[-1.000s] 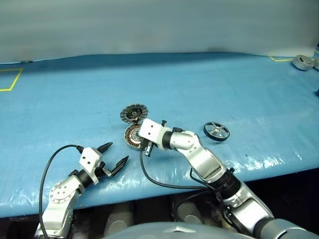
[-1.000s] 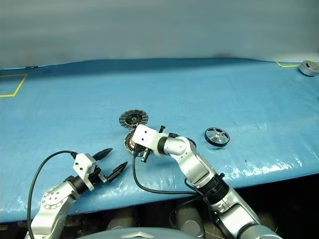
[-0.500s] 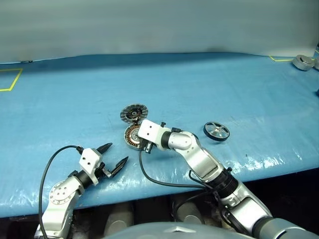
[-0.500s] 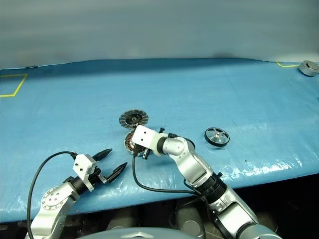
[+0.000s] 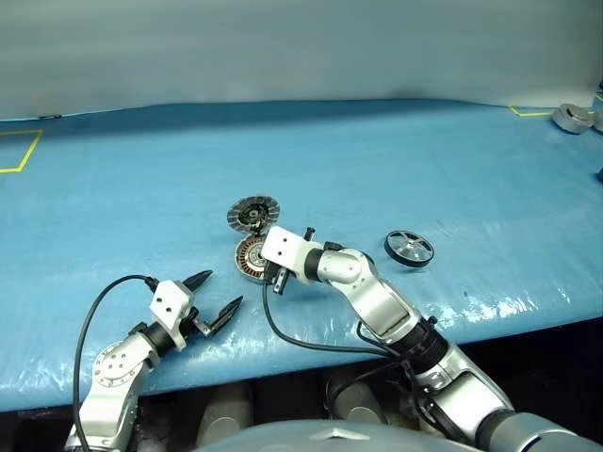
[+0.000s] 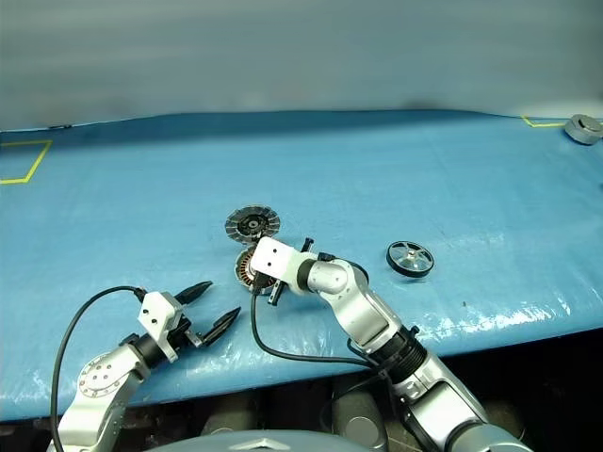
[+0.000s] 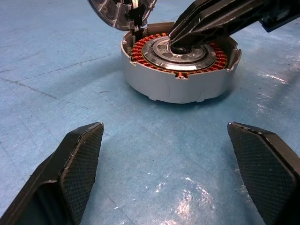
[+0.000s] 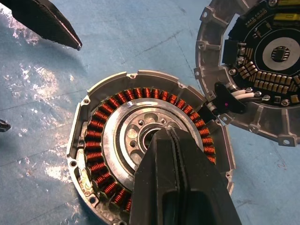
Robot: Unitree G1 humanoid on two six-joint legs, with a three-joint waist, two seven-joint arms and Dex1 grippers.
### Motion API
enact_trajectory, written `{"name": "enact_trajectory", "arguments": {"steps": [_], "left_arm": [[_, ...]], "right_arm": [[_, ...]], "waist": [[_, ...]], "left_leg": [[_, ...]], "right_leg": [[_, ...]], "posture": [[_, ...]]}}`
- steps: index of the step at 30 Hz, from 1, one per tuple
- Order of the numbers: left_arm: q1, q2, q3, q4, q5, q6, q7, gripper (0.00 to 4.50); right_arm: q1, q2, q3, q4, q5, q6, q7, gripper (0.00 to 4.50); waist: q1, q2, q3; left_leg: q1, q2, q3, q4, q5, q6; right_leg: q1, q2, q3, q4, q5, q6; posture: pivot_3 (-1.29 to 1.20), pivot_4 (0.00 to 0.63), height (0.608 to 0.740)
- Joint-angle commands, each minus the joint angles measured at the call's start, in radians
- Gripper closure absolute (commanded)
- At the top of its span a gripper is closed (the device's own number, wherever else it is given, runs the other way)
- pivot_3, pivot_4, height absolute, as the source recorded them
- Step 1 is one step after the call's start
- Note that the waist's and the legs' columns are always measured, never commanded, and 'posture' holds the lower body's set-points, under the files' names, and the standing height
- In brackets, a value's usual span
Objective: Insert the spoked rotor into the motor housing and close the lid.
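Observation:
The motor housing lies open on the blue table, copper windings ringing a silver centre. Its grey lid is swung back on the hinge just behind it, its inner circuit side facing up. My right gripper is shut with nothing in it, its tips pressed together on the housing's central hub; in the left wrist view its black fingers reach down onto the hub. The spoked rotor lies flat to the right, apart from both grippers. My left gripper stands open, nearer the table's front edge, pointing at the housing.
A grey round part sits at the far right corner beside yellow tape. A yellow tape square marks the far left. The table's front edge runs just below both arms. A black cable loops under my right wrist.

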Motion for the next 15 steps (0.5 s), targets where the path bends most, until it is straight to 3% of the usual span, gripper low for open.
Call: {"name": "enact_trajectory", "arguments": {"steps": [1,15], "left_arm": [[-0.004,0.002,0.004,-0.017,-0.002,-0.016,-0.004,0.0],[-0.007,0.0,0.004,-0.012,-0.002,-0.021,-0.006,0.0]], "right_arm": [[-0.008,0.001,-0.013,-0.024,-0.002,-0.005,0.005,4.47],[-0.008,0.002,-0.055,-0.08,0.013,-0.002,0.004,4.47]], "waist": [[0.0,0.0,0.0],[0.0,0.0,0.0]], "left_leg": [[0.0,0.0,0.0,0.0,0.0,0.0],[0.0,0.0,0.0,0.0,0.0,0.0]], "right_leg": [[0.0,0.0,0.0,0.0,0.0,0.0],[0.0,0.0,0.0,0.0,0.0,0.0]], "posture": [[0.0,0.15,0.74],[0.0,0.15,0.74]]}}
